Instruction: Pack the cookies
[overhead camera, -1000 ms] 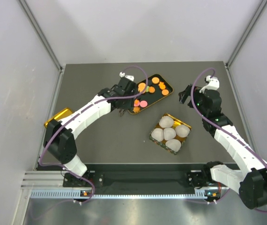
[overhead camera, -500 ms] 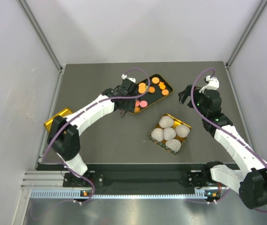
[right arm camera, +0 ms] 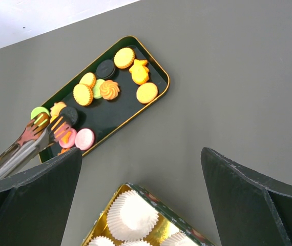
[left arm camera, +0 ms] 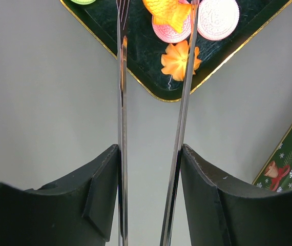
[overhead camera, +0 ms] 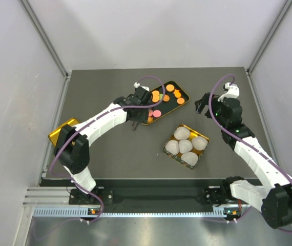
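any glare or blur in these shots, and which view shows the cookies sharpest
Left wrist view: cookies sharpest, tongs mirror-bright with an orange reflection, left gripper dark and slightly soft. Right wrist view: tray crisp in even light, right gripper almost black. Top view: flat light, faint shadows, a bright streak on the metal rail, cookies tiny.

Tongs [left arm camera: 122,128] over tray [left arm camera: 138,54] corner, orange and pink cookies [left arm camera: 218,17]

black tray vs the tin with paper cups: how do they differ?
The black tray is long and dark inside; the tin is squarer and gold inside. The tray holds loose cookies; the tin holds white paper cups, no cookies seen. Both have gold rims and sit askew on the table.
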`<state>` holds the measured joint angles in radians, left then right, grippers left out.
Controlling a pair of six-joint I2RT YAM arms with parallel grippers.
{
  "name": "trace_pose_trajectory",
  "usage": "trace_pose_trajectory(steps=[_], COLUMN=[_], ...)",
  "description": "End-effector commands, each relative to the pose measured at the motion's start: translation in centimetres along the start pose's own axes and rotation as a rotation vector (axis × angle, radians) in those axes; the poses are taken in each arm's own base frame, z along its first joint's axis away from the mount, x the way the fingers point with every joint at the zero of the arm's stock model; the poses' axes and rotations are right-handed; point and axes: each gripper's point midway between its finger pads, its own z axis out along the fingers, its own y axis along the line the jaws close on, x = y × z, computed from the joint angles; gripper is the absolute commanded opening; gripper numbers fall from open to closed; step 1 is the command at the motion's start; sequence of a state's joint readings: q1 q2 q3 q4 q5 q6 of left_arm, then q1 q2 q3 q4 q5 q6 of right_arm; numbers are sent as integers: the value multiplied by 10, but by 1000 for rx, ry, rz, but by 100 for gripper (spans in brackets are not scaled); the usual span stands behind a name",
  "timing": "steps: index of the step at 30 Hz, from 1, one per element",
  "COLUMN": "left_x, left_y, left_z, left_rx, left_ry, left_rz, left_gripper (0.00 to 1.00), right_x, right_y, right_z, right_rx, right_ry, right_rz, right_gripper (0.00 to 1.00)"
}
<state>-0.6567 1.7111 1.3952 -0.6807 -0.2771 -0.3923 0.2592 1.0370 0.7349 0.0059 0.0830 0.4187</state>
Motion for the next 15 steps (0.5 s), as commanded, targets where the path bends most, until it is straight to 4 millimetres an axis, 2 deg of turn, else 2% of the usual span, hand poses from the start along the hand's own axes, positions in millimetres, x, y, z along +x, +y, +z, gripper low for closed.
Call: trace_pose_trajectory(steps=[1, 15], left_x=[-17, -22], left_y=[-8, -12], left_z=[-4, -10], left_rx=[24, 49], left_ry=[-49, -70], left_rz=[-18, -23], left_gripper=[53, 54], right_x=[-29, -28], right_y=[14, 14], right_z=[-2, -2], right_rx=[-40, -39], right_ry=[-68, -67], right_rz=[-9, -10], right_gripper=[100, 100])
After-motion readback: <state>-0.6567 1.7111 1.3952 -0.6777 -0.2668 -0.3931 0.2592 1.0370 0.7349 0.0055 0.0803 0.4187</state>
